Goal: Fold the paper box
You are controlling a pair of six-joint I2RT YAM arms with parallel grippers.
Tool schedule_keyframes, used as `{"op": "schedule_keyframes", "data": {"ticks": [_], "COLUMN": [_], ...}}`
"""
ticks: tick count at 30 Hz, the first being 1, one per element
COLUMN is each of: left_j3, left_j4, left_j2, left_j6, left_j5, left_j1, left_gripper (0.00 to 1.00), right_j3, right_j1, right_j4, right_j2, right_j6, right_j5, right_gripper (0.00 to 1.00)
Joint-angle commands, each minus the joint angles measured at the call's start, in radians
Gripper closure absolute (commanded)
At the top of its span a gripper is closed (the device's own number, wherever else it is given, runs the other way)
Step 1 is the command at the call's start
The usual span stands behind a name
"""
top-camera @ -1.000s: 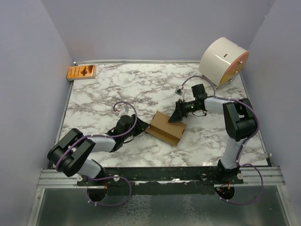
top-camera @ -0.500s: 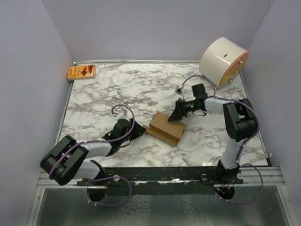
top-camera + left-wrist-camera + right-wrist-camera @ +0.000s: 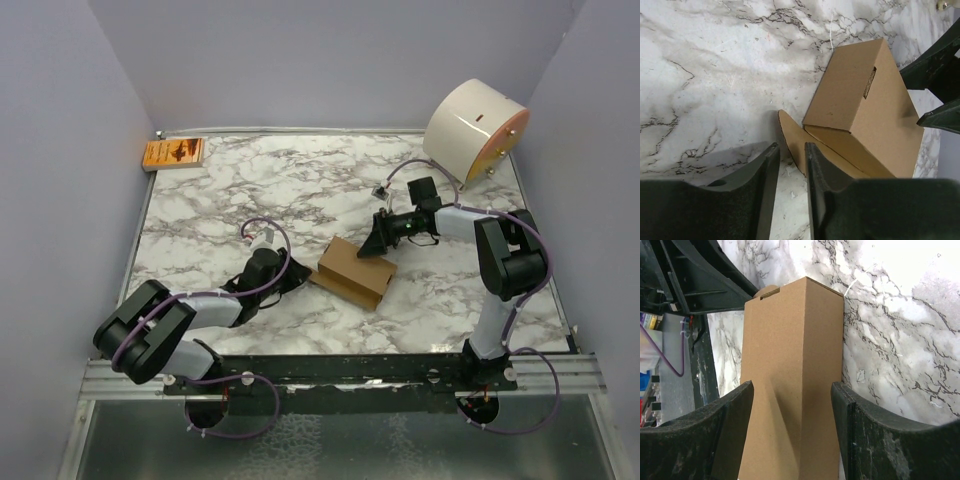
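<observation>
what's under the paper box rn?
Just the marble table. One rounded flap of the paper box lies flat on it, poking out near the left gripper. Anything beneath the box body is covered.

The near end of the plain brown cardboard box (image 3: 790, 340) runs off the bottom edge of the right wrist view. The black fingers (image 3: 715, 440) of the right gripper (image 3: 792, 385) cover its side edges, so contact cannot be told. In the left wrist view its rounded flap (image 3: 792, 135) passes behind a finger of the left gripper (image 3: 791, 146), and the print on the small orange packet (image 3: 173, 153) is unreadable from above.
</observation>
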Motion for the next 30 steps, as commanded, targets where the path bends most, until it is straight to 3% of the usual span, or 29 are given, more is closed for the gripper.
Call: {"op": "schedule_keyframes", "data": {"ticks": [1,4,16,26,30], "left_j3": [0.018,0.014,0.007,-0.001,0.002], "left_j4": [0.051,0.060,0.105,0.167,0.173], "left_j2": [0.014,0.017,0.020,0.047,0.046], "left_j6": [0.015,0.013,0.025,0.098,0.145], "left_j5": [0.020,0.024,0.037,0.053,0.048], "left_j1": [-0.005,-0.005,-0.005,-0.005,-0.009], "left_gripper": [0.77,0.83,0.83,1.00,1.00], "right_j3": [0.026,0.026,0.029,0.029,0.026], "right_j1": [0.002,0.002,0.002,0.002,0.002], "right_j4": [0.016,0.015,0.011,0.012,0.015], "right_j2": [0.020,0.026,0.028,0.037,0.040], "right_j6": [0.000,0.000,-0.002,0.002,0.006], "right_j5": [-0.001,-0.007,-0.020,-0.017,-0.011], "right_gripper": [0.36,0.36,0.37,0.39,0.39]}}
